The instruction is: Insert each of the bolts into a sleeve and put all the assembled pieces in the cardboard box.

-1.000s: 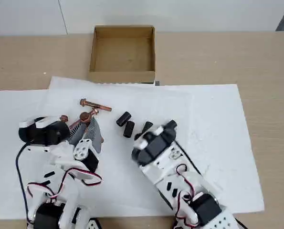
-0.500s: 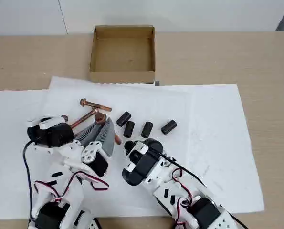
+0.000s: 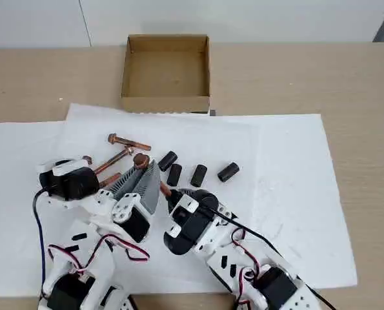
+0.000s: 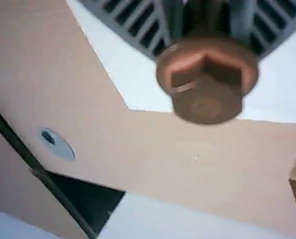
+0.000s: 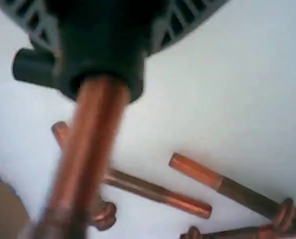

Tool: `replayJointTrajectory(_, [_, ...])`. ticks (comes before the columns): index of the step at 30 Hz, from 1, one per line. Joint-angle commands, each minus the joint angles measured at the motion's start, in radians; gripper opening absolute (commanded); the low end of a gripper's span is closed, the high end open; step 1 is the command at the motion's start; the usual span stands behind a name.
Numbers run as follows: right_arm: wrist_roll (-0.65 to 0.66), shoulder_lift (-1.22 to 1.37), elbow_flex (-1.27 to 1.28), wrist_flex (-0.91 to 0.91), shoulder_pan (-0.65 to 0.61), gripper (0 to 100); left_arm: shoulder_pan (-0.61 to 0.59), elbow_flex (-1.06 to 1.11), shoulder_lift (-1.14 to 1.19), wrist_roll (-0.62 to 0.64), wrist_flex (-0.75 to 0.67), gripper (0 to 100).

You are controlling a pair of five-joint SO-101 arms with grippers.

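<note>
Where the high view looks down over the table [image 3: 359,77], the cardboard box [image 3: 166,103] stands open at the far edge of the white paper [image 3: 288,148]. Near the paper's middle the left gripper [image 3: 141,170] is clamped on a bolt [image 3: 141,160]. The bolt's head points to the far side, and its shank slants near and right to the right gripper [image 3: 175,196], just beside it. Four loose sleeves [image 3: 199,175] lie in a row on the paper just far and right of the two grippers, well apart from the box. The loose bolts [image 3: 128,142] lie together to the far left of the left gripper. In the left wrist view, the left gripper [image 4: 207,17] has its grey fingers [image 4: 130,20] pressed on either side of the bolt [image 4: 207,82], right behind its hexagonal head, which hangs over paper and table. In the right wrist view, the right gripper [image 5: 102,30] is closed round a black sleeve [image 5: 100,59]. The copper shank of the bolt [image 5: 88,154] comes out of the sleeve's end, though I cannot tell how deep it sits. Beyond it, loose bolts [image 5: 157,191] lie on the paper.
</note>
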Motion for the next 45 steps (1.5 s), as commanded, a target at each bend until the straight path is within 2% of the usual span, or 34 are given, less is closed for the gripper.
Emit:
replayJointTrajectory(1, [0.023, -0.013, -0.005, -0.039, 0.002, 0.2, 0.015, -0.005, -0.011, 0.009, -0.029, 1])
replayJointTrajectory(11, [0.017, -0.013, -0.014, -0.039, 0.005, 0.2, 0.018, 0.036, -0.009, 0.009, -0.026, 1])
replayJointTrajectory(16, [-0.041, -0.013, -0.015, -0.041, 0.051, 0.2, 0.018, 0.047, -0.009, 0.009, -0.026, 1])
replayJointTrajectory(24, [-0.046, -0.013, -0.015, -0.041, 0.073, 0.2, 0.02, 0.073, -0.009, 0.008, -0.021, 1])
replayJointTrajectory(31, [-0.046, -0.013, -0.015, -0.041, 0.07, 0.2, 0.146, 0.104, -0.009, 0.006, 0.072, 1])
replayJointTrajectory(38, [-0.04, -0.013, -0.009, -0.071, 0.068, 0.2, 0.164, 0.166, -0.009, 0.002, 0.072, 1])
replayJointTrajectory(42, [-0.04, -0.013, -0.008, -0.068, 0.068, 0.2, 0.16, 0.17, -0.009, -0.075, 0.069, 1])
replayJointTrajectory(45, [-0.041, -0.013, -0.008, -0.067, 0.068, 0.2, 0.158, 0.17, -0.008, -0.13, 0.074, 7])
